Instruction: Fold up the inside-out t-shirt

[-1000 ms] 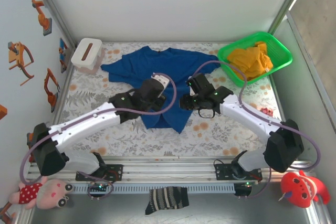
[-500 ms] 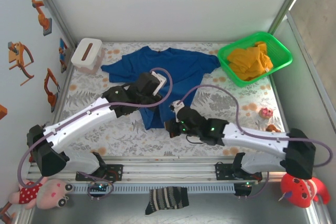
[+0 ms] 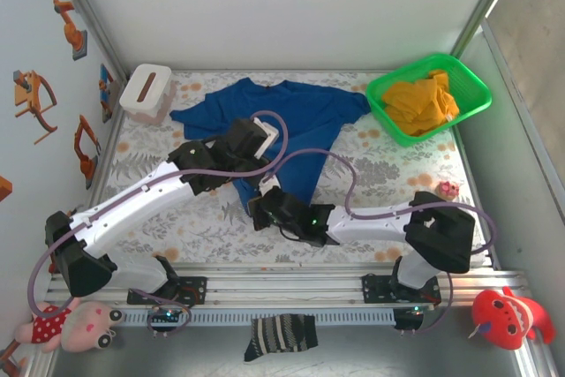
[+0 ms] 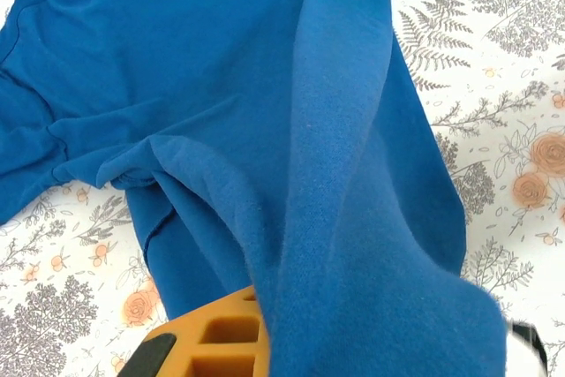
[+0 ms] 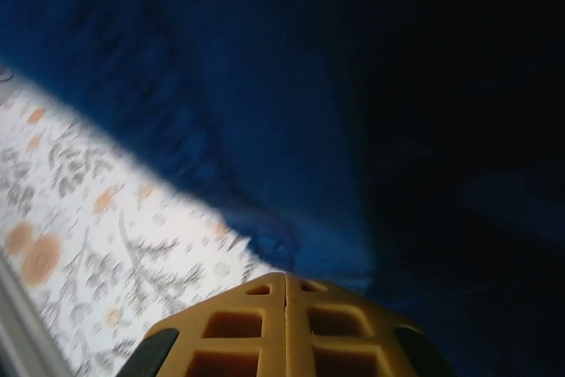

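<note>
**Shirt at Upper Centre, Box and Basket in the Far Corners**

In the top view the table (image 3: 177, 218) takes up the middle of the frame. The inside-out t-shirt (image 3: 300, 112) lies on it at upper centre, its body trailing down toward the centre. A box (image 3: 146, 92) stands at upper left, just left of one sleeve. A basket (image 3: 381, 94) sits at upper right, just right of the other sleeve, with a garment (image 3: 424, 103) in it.

The left gripper (image 3: 250, 140) is over the shirt's left part. The right gripper (image 3: 262, 205) is below it, at the shirt's lower edge. A small toy (image 3: 448, 189) lies on the table right of centre.

Below the rail (image 3: 282, 275), a stuffed toy (image 3: 75, 322) lies at lower left, a sock (image 3: 281, 337) at bottom centre and a second stuffed toy (image 3: 510, 315) at lower right.
</note>
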Motion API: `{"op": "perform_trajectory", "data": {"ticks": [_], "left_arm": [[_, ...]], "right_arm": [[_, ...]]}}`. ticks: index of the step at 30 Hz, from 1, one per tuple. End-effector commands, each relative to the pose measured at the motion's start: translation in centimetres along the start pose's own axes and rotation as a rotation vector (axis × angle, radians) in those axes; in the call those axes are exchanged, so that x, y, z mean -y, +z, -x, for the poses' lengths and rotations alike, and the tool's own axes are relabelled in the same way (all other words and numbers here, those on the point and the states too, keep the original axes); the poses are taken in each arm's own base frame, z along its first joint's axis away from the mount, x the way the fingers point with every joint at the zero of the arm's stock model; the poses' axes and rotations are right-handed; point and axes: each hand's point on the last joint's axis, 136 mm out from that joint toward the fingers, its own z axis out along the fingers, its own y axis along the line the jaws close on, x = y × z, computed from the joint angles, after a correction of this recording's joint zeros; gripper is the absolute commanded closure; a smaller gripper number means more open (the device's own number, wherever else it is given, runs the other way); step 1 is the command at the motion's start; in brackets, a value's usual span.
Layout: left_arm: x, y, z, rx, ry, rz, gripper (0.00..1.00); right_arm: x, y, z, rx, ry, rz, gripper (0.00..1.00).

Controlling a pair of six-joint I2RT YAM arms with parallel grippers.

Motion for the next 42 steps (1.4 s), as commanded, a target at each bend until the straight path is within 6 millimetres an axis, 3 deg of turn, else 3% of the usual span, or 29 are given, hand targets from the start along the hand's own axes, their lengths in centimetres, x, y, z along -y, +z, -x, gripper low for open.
{"op": "perform_trajectory", "data": {"ticks": [1,7,10,16,20,23,28,34,42], "left_arm": [[-0.6,-1.6,1.0,0.028,0.009,-0.005,1.0],[-0.6,-2.7,1.6,0.058,-0.002,-0.021,1.0],[-0.5,-3.4,2.0,0.073,-0.009,-0.041,1.0],[0.8,-4.5,4.0,0.107,-0.066,-0.125,1.0],[1.6,-4.9,5.6,0.117,-0.097,-0.167,1.0],[2.3,-5.3,6.3,0.124,-0.104,-0.21,1.0],[2.5,-6.7,6.5,0.144,-0.109,-0.244,1.0],[2.9,-8.4,6.3,0.165,-0.127,-0.296,1.0],[5.0,-8.4,7.5,0.171,-0.115,-0.365,1.0]], "right_arm": [[2.6,-0.3,1.1,0.069,0.012,-0.071,1.0],[6.5,-0.1,0.5,0.053,0.038,-0.178,1.0],[7.9,-0.2,1.1,0.061,0.071,-0.197,1.0],[6.5,0.8,1.5,0.038,0.023,-0.161,1.0],[4.7,0.4,0.7,0.056,0.0,-0.171,1.0],[4.4,1.3,-0.1,0.042,0.022,-0.186,1.0],[6.7,3.9,1.2,0.013,0.064,-0.221,1.0],[11.4,4.0,3.3,0.011,0.167,-0.241,1.0],[11.1,5.0,3.4,-0.012,0.249,-0.214,1.0]]}}
